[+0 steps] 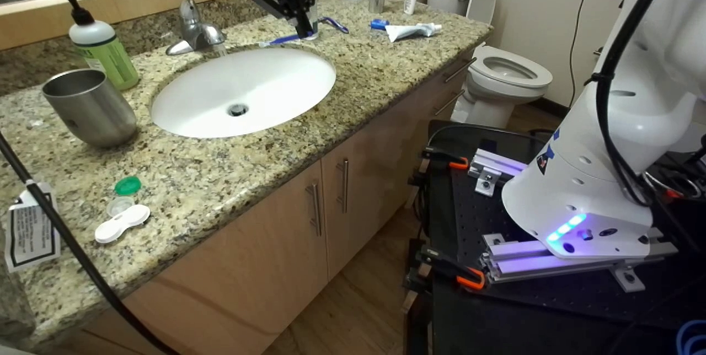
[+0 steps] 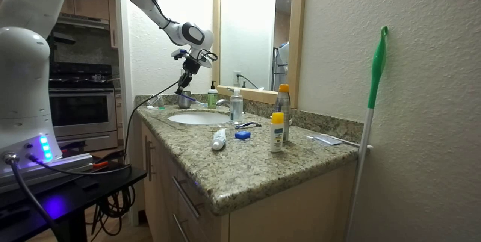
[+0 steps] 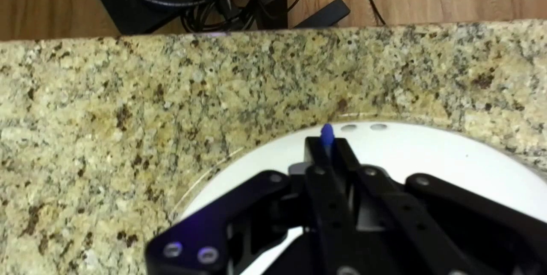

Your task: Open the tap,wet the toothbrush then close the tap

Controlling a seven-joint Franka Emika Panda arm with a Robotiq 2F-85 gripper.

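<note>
the fingers [image 3: 346, 155], drawn together, clamp the toothbrush [image 1: 284, 39] over the sink [image 1: 276, 79], its pale head [image 1: 265, 44] aimed toward the tap [image 1: 194, 28] at the back of the counter [image 1: 182, 178]. a faint streak [image 1: 222, 49] beneath the spout [image 1: 214, 34] suggests running water, so opening looks done; whether the head is wet cannot be told, and closing the tap appears left.

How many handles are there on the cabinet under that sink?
4 in view: one upright door handle beside another door handle, then an upper drawer handle and a lower drawer handle nearer the toilet. More may be hidden.
</note>
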